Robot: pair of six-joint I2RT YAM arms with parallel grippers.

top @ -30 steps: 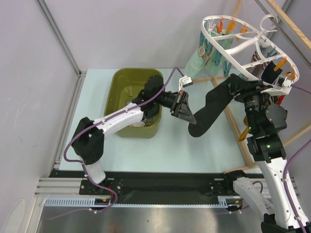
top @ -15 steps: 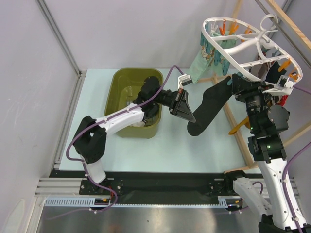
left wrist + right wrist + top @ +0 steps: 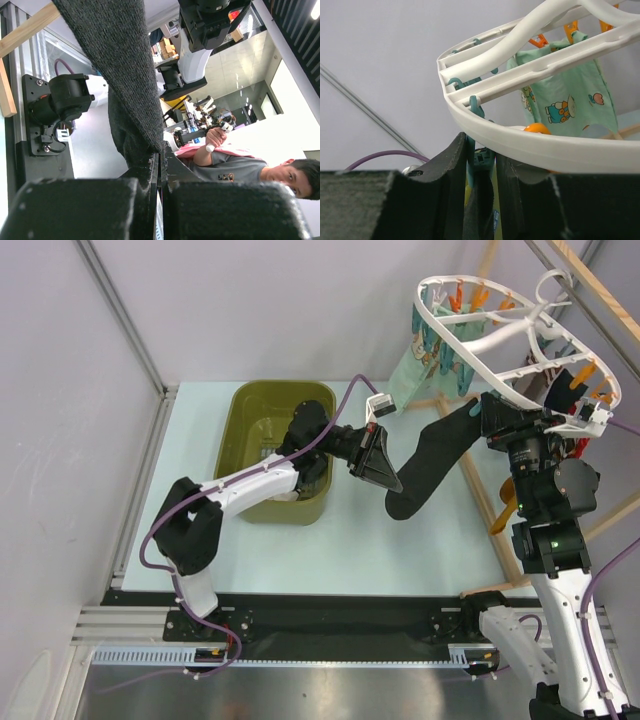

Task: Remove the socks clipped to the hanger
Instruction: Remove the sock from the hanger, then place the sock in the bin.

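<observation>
The white hanger hangs at the top right with orange and teal pegs. A long black sock stretches from its near rim down to the left. My left gripper is shut on the sock's lower end; in the left wrist view the black sock runs out from between the closed left gripper. My right gripper is shut on a teal peg under the hanger rim, and the sock's top hangs in that peg. A mint bear-print sock stays clipped at the far side and also shows in the right wrist view.
An olive-green tub stands on the table left of centre, under the left arm. The light wooden rack carries the hanger at the right edge. More dark and red cloth hangs behind the right wrist.
My right gripper and the hanger's near rim have barely moved. The black sock is pulled a little straighter. The left gripper has barely moved.
</observation>
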